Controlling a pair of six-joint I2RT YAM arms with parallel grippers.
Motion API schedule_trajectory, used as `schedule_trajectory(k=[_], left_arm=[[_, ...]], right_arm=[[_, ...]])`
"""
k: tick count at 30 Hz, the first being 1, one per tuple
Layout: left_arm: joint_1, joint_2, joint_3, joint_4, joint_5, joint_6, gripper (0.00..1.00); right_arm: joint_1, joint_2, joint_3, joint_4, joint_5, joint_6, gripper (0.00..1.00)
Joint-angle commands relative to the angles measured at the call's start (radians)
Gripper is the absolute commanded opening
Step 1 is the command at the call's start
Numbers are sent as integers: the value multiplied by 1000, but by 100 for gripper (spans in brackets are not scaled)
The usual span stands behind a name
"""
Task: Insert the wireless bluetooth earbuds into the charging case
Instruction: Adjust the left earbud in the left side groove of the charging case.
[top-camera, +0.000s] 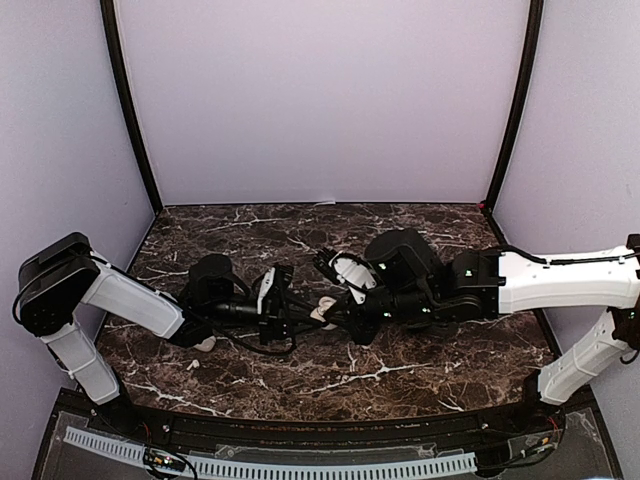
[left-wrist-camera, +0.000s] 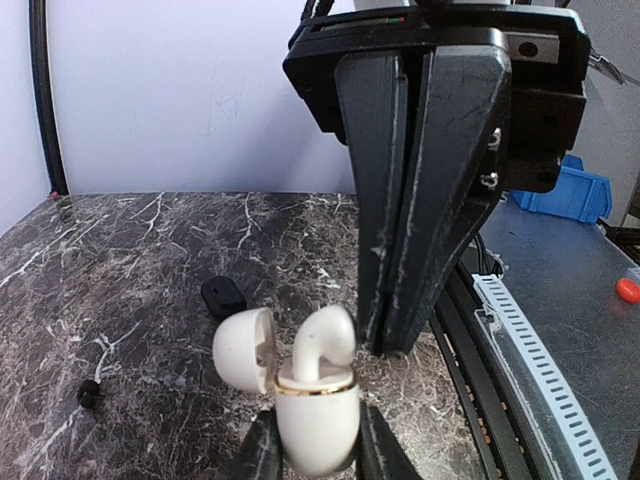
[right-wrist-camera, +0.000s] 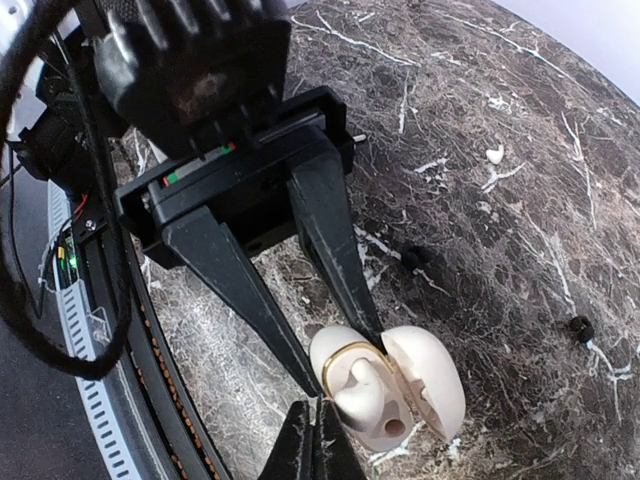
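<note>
Left jaws clench an open white pebble-shaped charging case (left-wrist-camera: 316, 432), white stemmed earbud (left-wrist-camera: 325, 345) standing inside; right jaws, pressed together, sit beside the case.

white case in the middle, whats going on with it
The left claw is shut on the open white charging case, lid flipped back. A white earbud stands in the case, still sticking out. The right claw is shut, its tips right beside that earbud, apparently nudging it in rather than gripping it. A loose white earbud and a loose black earbud still lie on the marble table.
</note>
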Motion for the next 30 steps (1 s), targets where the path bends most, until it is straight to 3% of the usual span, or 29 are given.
schedule_trajectory(k=[1, 18, 24, 30], left_arm=[[2, -9, -7, 57, 63, -13, 0], [2, -8, -10, 66, 65, -7, 0], [2, -29, -29, 49, 80, 96, 0], [2, -87, -3, -130, 101, 263, 0]], right_arm=[[-20, 2, 2, -59, 64, -41, 3], [-27, -68, -18, -40, 7, -92, 13], [-28, -134, -50, 11, -2, -136, 18], [-28, -175, -92, 70, -179, -342, 36]])
